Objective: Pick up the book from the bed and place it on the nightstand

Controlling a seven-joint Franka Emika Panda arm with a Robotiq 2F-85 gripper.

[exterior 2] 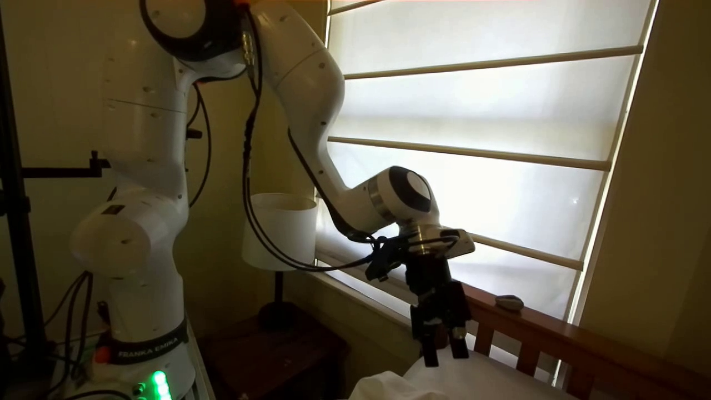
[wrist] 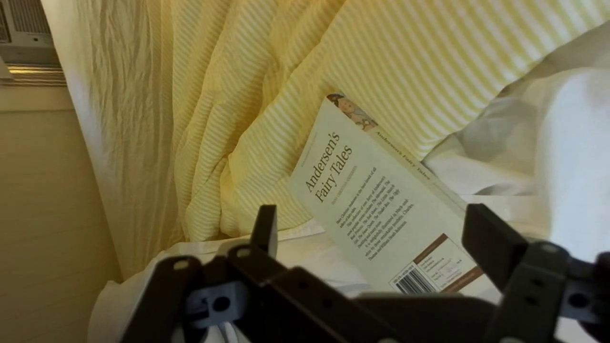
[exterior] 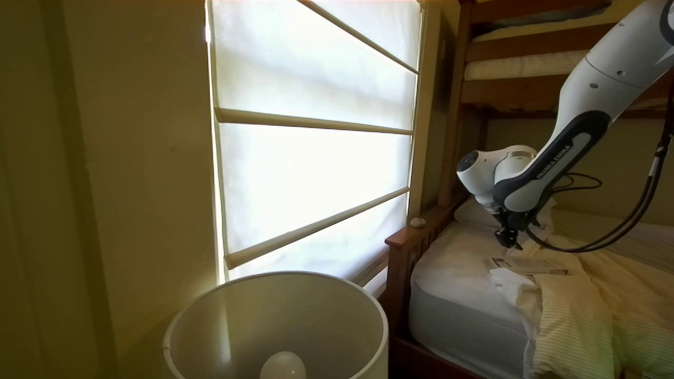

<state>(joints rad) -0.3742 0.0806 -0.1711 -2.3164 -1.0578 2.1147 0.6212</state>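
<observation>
The book (wrist: 362,209), a cream paperback titled "Andersen's Fairy Tales", lies back cover up on the bed (wrist: 267,114), partly against yellow-striped bedding. In an exterior view the book (exterior: 532,266) lies flat on the bed's white mattress (exterior: 458,273), below the gripper (exterior: 508,239). In the wrist view my gripper (wrist: 371,214) is open and empty; the book shows between and beyond its fingers, and its lower end is hidden by the gripper. The open gripper (exterior 2: 445,358) points down over the bed in an exterior view, where the book is out of view. The dark wooden nightstand (exterior 2: 272,361) stands between robot base and bed.
A lamp with a white shade (exterior 2: 283,233) stands on the nightstand; its shade (exterior: 274,310) is large in an exterior view. A wooden bed-end rail (exterior 2: 555,333) carries a small rounded object (exterior 2: 509,302). The upper bunk (exterior: 516,92) is above. Bunched bedding (exterior: 574,316) lies beside the book.
</observation>
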